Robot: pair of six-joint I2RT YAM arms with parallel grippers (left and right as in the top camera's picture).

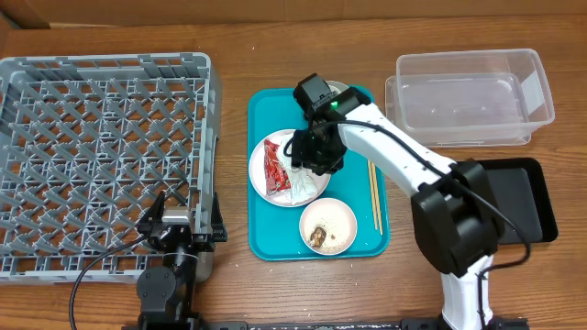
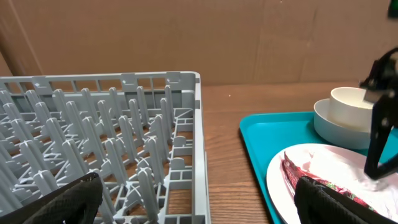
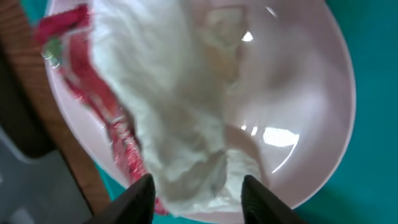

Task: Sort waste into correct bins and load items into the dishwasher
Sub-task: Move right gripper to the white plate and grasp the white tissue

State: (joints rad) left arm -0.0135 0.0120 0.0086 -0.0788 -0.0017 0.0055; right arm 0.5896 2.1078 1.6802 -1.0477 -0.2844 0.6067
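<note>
Right gripper (image 3: 198, 196) is down over the white plate (image 3: 298, 93), its 2 fingers spread, one on each side of the near end of the crumpled tissue (image 3: 168, 124); whether they touch it, I cannot tell. The red wrapper (image 1: 274, 168) lies on the same plate, beside the tissue and partly under it. The plate sits on the teal tray (image 1: 275, 234), with a bowl (image 1: 341, 215) just beside it holding a brown lump (image 1: 318, 236), and the chopsticks (image 1: 374, 194) lying along the tray's right side. A cup (image 2: 351, 102) stands inside the second bowl (image 2: 329, 127) at the tray's far end. Left gripper (image 2: 199, 208) hangs wide open and holds nothing, by the near corner of the grey rack (image 2: 124, 124). Off to the right sit the clear tub (image 1: 472, 92) and black tray (image 1: 527, 197)
</note>
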